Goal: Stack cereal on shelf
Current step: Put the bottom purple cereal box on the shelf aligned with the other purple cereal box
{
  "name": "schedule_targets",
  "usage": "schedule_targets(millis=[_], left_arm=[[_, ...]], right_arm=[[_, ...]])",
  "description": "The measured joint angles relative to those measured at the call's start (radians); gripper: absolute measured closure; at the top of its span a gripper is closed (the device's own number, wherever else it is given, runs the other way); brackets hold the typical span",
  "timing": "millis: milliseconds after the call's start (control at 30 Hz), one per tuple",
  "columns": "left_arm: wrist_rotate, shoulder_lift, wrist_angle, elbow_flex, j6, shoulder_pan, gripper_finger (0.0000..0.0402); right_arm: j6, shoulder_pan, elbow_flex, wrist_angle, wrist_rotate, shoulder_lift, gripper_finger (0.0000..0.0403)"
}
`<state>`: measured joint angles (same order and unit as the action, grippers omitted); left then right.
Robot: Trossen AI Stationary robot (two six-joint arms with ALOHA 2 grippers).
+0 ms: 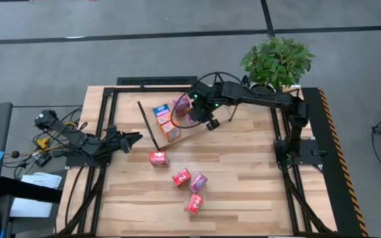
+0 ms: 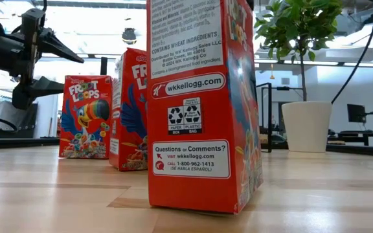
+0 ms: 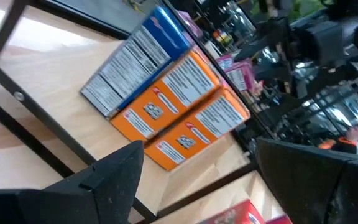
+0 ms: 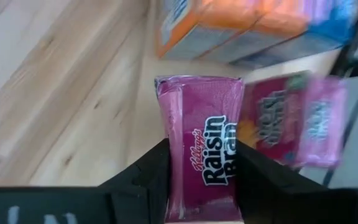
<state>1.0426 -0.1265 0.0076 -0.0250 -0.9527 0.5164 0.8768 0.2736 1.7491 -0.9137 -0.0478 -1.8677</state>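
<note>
Near the upper centre of the high view, our right gripper (image 4: 204, 168) clenches a magenta Kellogg's Raisin Bran box (image 4: 205, 146) above the shelf (image 1: 147, 125). Our left gripper (image 1: 132, 139) waits released at left; Froot Loops boxes (image 2: 85, 116) stand on the table (image 2: 57, 200).

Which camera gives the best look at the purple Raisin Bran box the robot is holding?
The right wrist view: the Raisin Bran box fills it, name readable, clamped in the right gripper. The high view shows it only as a small pink patch over the shelf. I cannot pick it out in the low view.

Slatted wooden table (image 1: 256, 178) carries four loose cereal boxes (image 1: 181, 177)
</note>
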Motion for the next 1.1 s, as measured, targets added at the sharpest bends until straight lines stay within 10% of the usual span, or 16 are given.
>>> schedule_targets(millis=[1100], left_arm=[[0.046,0.001,-0.005,0.0,-0.012,0.0,0.0101]], right_arm=[[0.04,0.039,0.028,0.118,-0.108,-0.076,0.0193]])
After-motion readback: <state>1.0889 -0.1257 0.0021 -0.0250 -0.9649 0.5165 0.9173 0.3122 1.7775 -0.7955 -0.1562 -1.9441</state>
